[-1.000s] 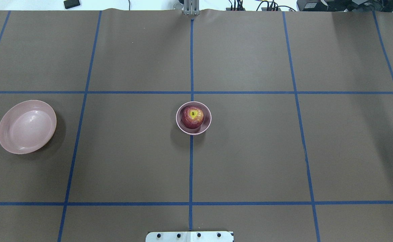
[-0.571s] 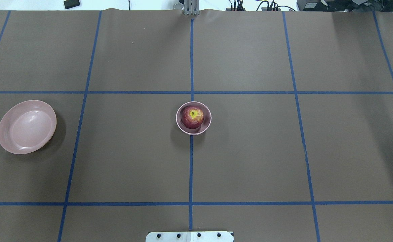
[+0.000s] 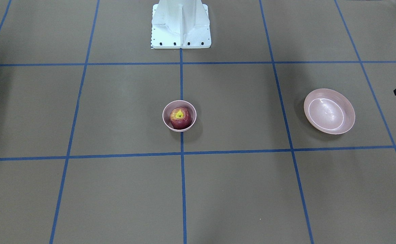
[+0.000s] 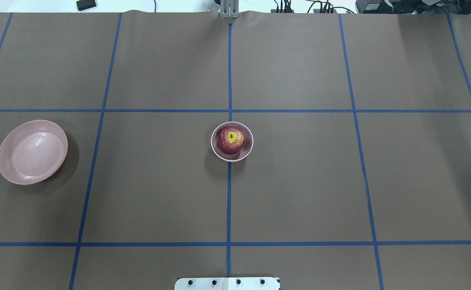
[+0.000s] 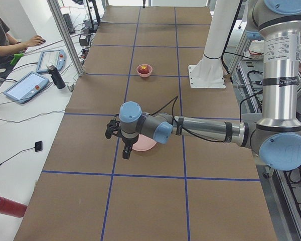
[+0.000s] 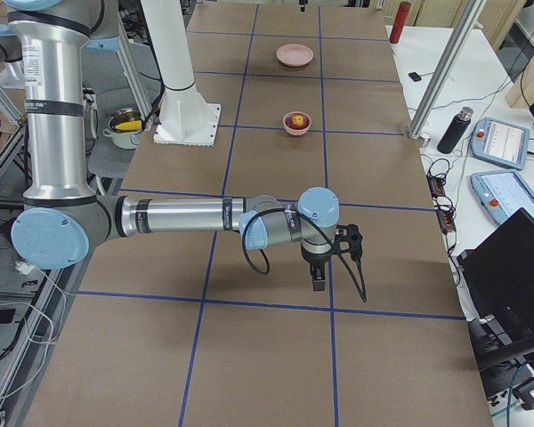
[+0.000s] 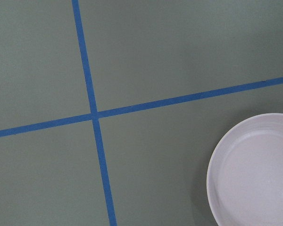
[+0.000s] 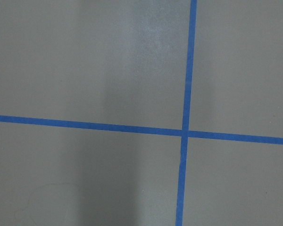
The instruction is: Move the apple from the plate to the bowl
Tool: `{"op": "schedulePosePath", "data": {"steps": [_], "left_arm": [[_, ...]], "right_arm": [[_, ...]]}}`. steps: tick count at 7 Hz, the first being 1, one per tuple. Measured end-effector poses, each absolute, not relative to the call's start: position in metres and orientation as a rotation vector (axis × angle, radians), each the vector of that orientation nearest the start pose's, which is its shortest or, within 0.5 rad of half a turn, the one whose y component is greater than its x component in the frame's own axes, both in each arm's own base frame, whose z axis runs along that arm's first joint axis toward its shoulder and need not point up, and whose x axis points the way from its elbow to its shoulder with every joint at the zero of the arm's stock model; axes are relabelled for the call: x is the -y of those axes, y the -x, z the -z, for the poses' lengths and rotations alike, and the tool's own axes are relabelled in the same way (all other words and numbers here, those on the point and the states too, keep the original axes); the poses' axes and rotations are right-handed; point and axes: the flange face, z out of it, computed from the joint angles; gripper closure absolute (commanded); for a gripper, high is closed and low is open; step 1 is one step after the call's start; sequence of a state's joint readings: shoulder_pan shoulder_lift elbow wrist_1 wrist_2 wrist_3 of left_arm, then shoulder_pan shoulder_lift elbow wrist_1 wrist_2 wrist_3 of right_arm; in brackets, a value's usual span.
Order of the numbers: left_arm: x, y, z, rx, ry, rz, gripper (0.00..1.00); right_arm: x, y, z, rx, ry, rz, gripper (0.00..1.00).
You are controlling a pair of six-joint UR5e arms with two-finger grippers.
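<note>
The dark red apple (image 4: 231, 140) with its yellow stem patch sits inside the small deep pink bowl (image 4: 216, 151) at the table's middle; both also show in the front view, apple (image 3: 180, 118) and bowl (image 3: 166, 122). The wide pink plate (image 4: 32, 152) lies empty at the far left and shows in the left wrist view (image 7: 254, 174). My left gripper (image 5: 126, 152) hangs just beside the plate (image 5: 146, 145); I cannot tell whether it is open or shut. My right gripper (image 6: 319, 280) hangs over bare table far from the bowl (image 6: 296, 124); I cannot tell its state either.
The white robot base (image 3: 181, 23) stands at the table's robot-side edge. Blue tape lines cross the brown table cover (image 4: 299, 181). A side bench holds tablets (image 5: 27, 86) and a dark bottle (image 5: 56, 77), with an operator (image 5: 5, 42) seated there.
</note>
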State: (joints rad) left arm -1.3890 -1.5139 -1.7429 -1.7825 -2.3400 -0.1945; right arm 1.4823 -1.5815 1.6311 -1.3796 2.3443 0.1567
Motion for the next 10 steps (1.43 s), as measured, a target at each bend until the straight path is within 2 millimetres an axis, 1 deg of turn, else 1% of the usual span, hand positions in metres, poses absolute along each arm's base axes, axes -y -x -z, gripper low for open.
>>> {"op": "schedulePosePath", "data": {"steps": [1, 2, 3, 4, 5, 7, 8, 10], "left_arm": [[0.491, -0.024, -0.564, -0.798, -0.123, -0.103, 0.02], [0.491, -0.02, -0.559, -0.787, -0.113, -0.125, 0.02], [0.489, -0.015, -0.562, -0.777, -0.12, -0.172, 0.02], [0.486, -0.01, -0.567, -0.772, -0.12, -0.198, 0.02], [0.483, -0.008, -0.573, -0.772, -0.112, -0.206, 0.02], [0.481, -0.007, -0.58, -0.774, -0.099, -0.204, 0.02], [0.481, -0.007, -0.581, -0.773, -0.096, -0.201, 0.02], [0.481, -0.008, -0.581, -0.778, -0.094, -0.199, 0.02]], "right_arm": [[0.504, -0.019, -0.615, 0.791, -0.131, 0.029, 0.0], [0.504, -0.018, -0.616, 0.787, -0.128, 0.031, 0.0], [0.505, -0.016, -0.617, 0.781, -0.123, 0.035, 0.0], [0.506, -0.009, -0.617, 0.776, -0.117, 0.049, 0.0], [0.507, 0.002, -0.617, 0.772, -0.109, 0.07, 0.0], [0.507, 0.01, -0.62, 0.764, -0.1, 0.088, 0.0], [0.509, 0.008, -0.621, 0.755, -0.09, 0.102, 0.0], [0.515, -0.007, -0.611, 0.779, -0.055, 0.105, 0.0]]}}
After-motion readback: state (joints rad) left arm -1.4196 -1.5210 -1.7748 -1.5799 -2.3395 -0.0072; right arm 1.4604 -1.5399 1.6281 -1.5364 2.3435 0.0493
